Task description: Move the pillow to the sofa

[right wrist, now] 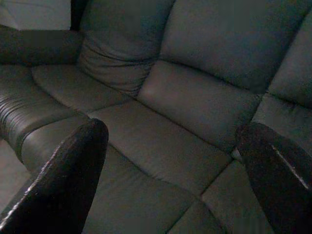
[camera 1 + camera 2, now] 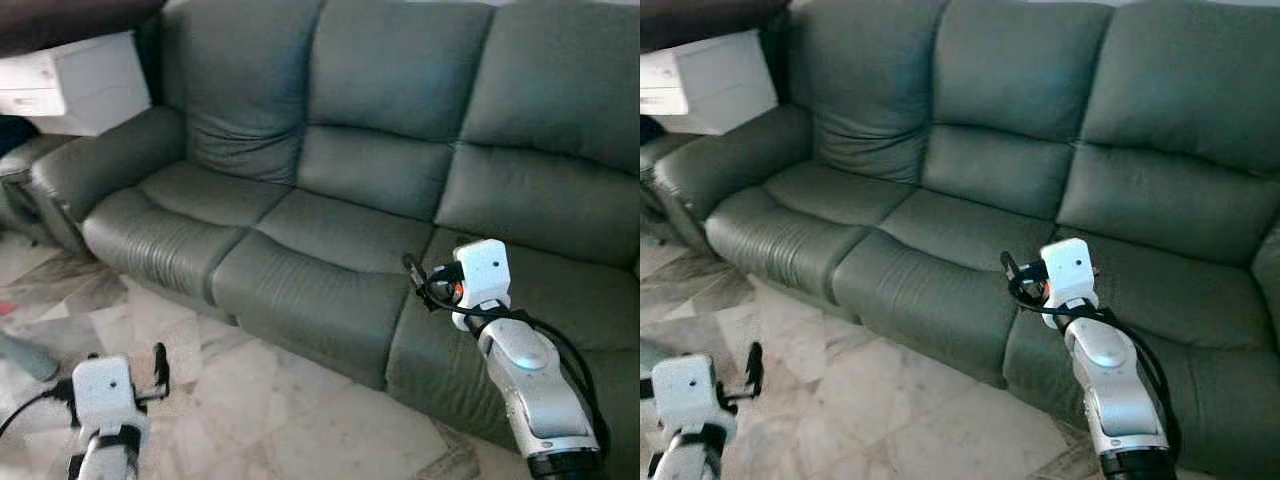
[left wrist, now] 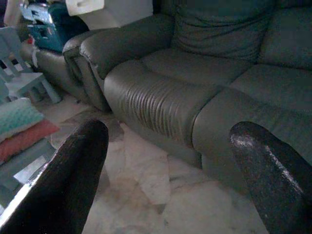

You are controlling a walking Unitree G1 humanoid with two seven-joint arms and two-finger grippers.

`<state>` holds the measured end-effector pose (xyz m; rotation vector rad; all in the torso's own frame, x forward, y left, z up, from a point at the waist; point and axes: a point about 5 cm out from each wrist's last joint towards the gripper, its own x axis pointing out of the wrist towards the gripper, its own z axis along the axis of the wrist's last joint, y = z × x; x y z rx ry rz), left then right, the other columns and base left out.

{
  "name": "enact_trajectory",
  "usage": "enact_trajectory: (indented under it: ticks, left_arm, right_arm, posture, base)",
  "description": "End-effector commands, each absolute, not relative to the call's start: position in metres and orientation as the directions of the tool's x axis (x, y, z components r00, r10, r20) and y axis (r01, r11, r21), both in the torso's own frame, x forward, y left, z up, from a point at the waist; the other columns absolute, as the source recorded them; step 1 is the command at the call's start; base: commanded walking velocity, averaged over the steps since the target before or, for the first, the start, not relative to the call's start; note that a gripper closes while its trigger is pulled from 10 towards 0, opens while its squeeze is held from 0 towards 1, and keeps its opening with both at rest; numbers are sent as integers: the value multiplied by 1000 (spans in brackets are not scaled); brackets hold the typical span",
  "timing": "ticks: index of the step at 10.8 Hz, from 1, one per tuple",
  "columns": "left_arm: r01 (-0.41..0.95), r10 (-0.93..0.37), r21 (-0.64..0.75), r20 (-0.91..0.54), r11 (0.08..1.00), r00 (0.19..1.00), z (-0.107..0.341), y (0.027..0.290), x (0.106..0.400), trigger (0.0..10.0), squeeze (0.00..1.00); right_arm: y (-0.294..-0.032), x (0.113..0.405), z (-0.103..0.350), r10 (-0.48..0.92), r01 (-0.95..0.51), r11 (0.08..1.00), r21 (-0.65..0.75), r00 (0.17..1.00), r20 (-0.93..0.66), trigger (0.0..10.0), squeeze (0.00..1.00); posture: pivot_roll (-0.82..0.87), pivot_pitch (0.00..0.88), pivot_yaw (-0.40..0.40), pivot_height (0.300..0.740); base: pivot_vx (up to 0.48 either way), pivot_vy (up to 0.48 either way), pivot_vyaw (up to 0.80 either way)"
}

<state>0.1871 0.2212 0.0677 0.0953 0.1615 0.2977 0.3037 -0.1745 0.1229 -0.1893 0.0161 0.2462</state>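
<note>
A three-seat sofa [image 2: 350,200] spans the tiled floor [image 2: 260,400], with a cabinet [image 2: 75,80] standing behind its left armrest [image 2: 100,160].

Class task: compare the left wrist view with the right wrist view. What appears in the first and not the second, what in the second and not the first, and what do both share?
Left wrist: pale floor, a stack of mint and pink pillows, a small light chair and a teal box. Right wrist: the sofa's middle backrest cushion, seen close. Both: the dark green sofa and two open black fingers in the foreground.
</note>
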Motion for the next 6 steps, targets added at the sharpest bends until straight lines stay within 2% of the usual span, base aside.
enact_trajectory:
  ticks: [1,4,6]
  left_arm:
    - [-293,310,140,-115,946,944,77,225,191,10000,0]
    - [-347,363,149,-93,926,927,81,238,192,10000,0]
    - [-341,352,122,-87,932,932,84,239,195,10000,0]
  right_arm:
    - [-171,309,126,242,-242,955,-171,970,-23,10000,0]
    - [-146,326,134,300,-294,943,-153,954,17,10000,0]
    - [-141,328,132,300,-294,945,-145,954,24,10000,0]
  posture:
    - [-155,0,50,740]
    - [-120,0,44,740]
    - [-108,0,40,740]
  base:
    - [0,0,0]
    - [0,0,0]
    - [0,0,0]
